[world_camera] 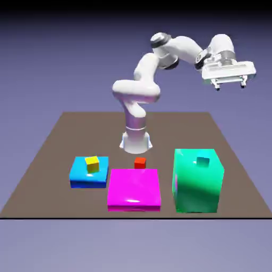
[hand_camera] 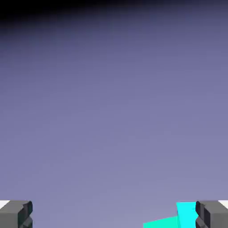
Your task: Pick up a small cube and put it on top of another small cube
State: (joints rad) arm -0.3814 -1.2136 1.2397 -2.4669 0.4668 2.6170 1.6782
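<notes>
The end effector [world_camera: 230, 85] is held high above the surface [world_camera: 48, 159], off toward the exterior view's right and over the rear right part of it, well clear of every object. Its two fingers [hand_camera: 15, 214] are spread wide with nothing between them (the hand view shows one tip in each lower corner and only backdrop in the gap). The small orange cube cannot be made out in either view, so its position relative to the end effector cannot be stated. The small cubes that are visible are as follows. A small yellow cube [world_camera: 92, 163] rests on top of a low blue block [world_camera: 79, 178] at the exterior view's left. A small red cube [world_camera: 139, 162] sits on the surface just behind a flat magenta block [world_camera: 134, 188], near the robot's base [world_camera: 135, 142]. A small teal cube [world_camera: 203, 161] sits on top of a tall green block [world_camera: 197, 186] at the exterior view's right, well below the end effector. In the hand view a sliver of cyan-green [hand_camera: 171, 219] shows at the bottom edge beside the right-hand fingertip; which object it belongs to cannot be told.
</notes>
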